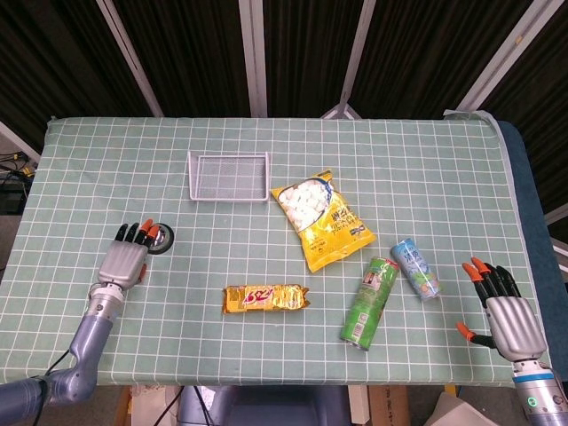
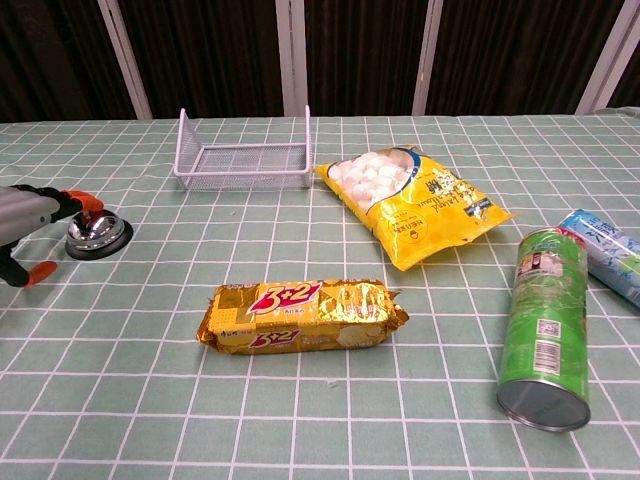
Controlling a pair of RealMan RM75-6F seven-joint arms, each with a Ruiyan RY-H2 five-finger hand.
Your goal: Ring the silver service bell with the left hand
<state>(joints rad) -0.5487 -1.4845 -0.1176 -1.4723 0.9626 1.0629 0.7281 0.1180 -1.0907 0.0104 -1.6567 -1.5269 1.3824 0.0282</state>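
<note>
The silver service bell (image 2: 97,234) is seen at the left side of the desk (image 1: 426,177), nearer than the wire basket (image 1: 228,176) and left of the biscuit pack (image 2: 303,315). The left robot hand (image 1: 127,260) is placed just beside it, fingers extended and loosely spread, nothing held. In the chest view an orange fingertip (image 2: 85,203) is seen over the bell's top; whether the button is actually touched cannot be told. The thumb is held lower, off to the near left.

Step judged to be in hand: the press itself, or the last bit of approach — the bell is not clearly struck.

Next move, as judged: a short downward tap is needed with the fingertip centred on the button, then a lift so the bell is released. Care is needed — a sideways push would likely slide the bell across the cloth.

The right robot hand (image 1: 506,315) is parked at the near right edge, fingers spread, empty.
</note>
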